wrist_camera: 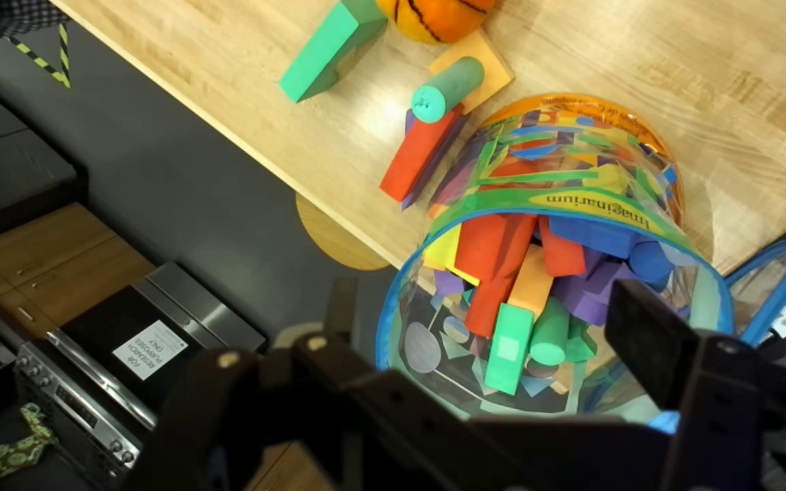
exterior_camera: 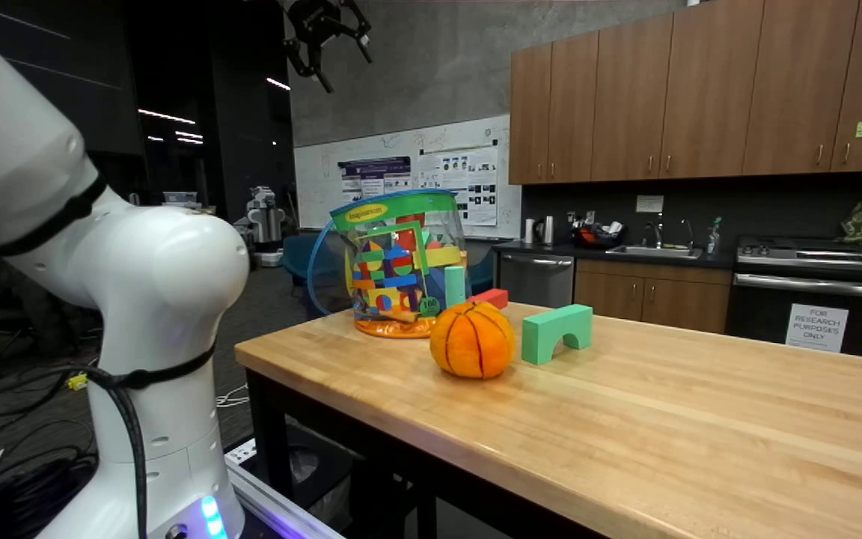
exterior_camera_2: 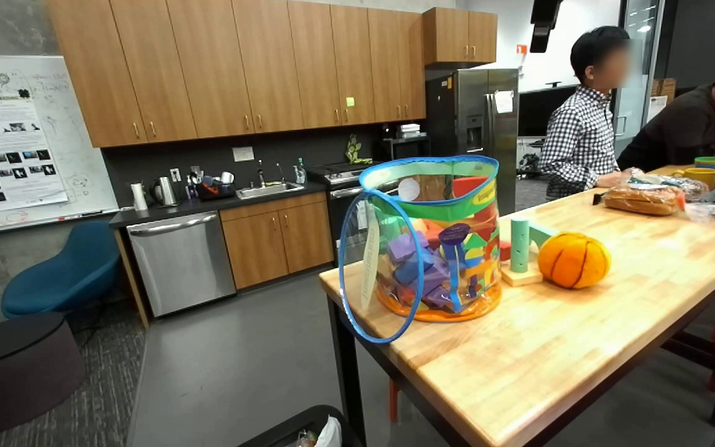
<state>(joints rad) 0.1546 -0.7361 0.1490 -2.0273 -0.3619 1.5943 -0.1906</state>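
Butcher-block table (exterior_camera: 700, 419); see-through Imaginarium block bag (exterior_camera_2: 435, 212) near its corner, open lid (exterior_camera_2: 373, 267) overhanging the edge. Gripper (exterior_camera: 349, 73) well above, fingers (wrist_camera: 649, 341) spread wide, air gap below. Orange plush ball (exterior_camera: 472, 340), green arch block (exterior_camera: 558, 329) farther from corner.

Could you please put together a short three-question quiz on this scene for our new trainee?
1. Is the pincer open or shut?
2. True or false: the round orange toy stands outside the clear bag.
3. What stands on the flat tan block: A) the green arch, B) the green cylinder, or C) the clear bag?

Key: 1. Open. 2. True. 3. B.
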